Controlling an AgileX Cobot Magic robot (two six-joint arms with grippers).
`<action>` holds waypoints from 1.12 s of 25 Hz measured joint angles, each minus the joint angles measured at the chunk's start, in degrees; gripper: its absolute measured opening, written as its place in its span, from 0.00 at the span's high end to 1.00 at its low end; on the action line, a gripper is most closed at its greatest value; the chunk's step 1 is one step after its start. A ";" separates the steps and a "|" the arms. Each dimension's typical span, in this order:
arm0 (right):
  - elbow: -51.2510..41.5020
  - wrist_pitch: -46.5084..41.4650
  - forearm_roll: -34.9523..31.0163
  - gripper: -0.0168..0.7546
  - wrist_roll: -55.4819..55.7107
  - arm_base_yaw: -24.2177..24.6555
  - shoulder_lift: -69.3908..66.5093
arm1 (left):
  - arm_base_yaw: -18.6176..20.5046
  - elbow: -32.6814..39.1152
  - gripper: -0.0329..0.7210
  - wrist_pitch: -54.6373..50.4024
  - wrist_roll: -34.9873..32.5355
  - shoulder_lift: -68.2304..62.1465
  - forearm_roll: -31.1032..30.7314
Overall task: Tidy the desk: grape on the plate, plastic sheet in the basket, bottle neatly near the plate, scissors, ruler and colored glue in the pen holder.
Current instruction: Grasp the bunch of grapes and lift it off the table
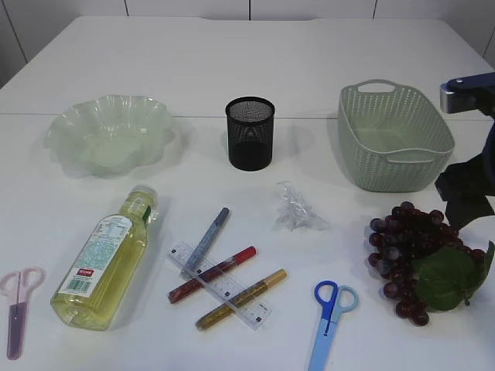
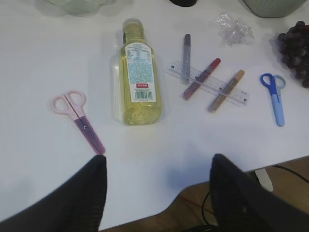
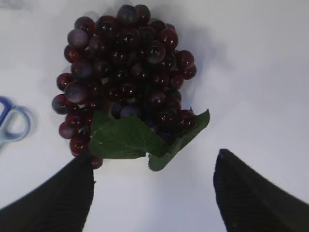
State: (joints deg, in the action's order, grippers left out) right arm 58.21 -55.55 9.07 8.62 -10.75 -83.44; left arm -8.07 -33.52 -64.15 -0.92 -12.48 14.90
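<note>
The dark grape bunch (image 1: 418, 259) with a green leaf lies at the front right; in the right wrist view the grape bunch (image 3: 125, 63) is just ahead of my open, empty right gripper (image 3: 155, 159). My left gripper (image 2: 158, 159) is open and empty above the table's front edge, near the pink scissors (image 2: 79, 118) and the lying yellow bottle (image 2: 137, 72). The clear ruler (image 1: 220, 286) lies over three glue pens: grey-blue (image 1: 207, 238), red (image 1: 213, 274) and gold (image 1: 241, 298). Blue scissors (image 1: 329, 313) lie at the front. The crumpled plastic sheet (image 1: 298, 209) lies mid-table.
The green glass plate (image 1: 108, 135) stands at the back left, the black mesh pen holder (image 1: 250, 133) at the back middle, and the green basket (image 1: 394, 135) at the back right. My right arm (image 1: 472, 93) hangs over the right edge. The left arm is out of the exterior view.
</note>
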 joint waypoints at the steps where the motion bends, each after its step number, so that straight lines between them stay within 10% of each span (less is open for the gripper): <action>1: 0.25 0.45 1.03 0.20 0.00 0.00 -1.24 | 0.00 0.00 0.31 0.00 0.00 0.00 0.00; 28: 1.66 8.40 5.38 0.22 -2.69 0.00 -22.60 | 0.00 0.00 0.31 -2.05 1.86 0.00 0.44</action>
State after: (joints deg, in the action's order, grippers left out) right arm 59.86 -47.14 14.45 5.93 -10.75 -106.05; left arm -8.07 -33.52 -66.20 0.93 -12.48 15.34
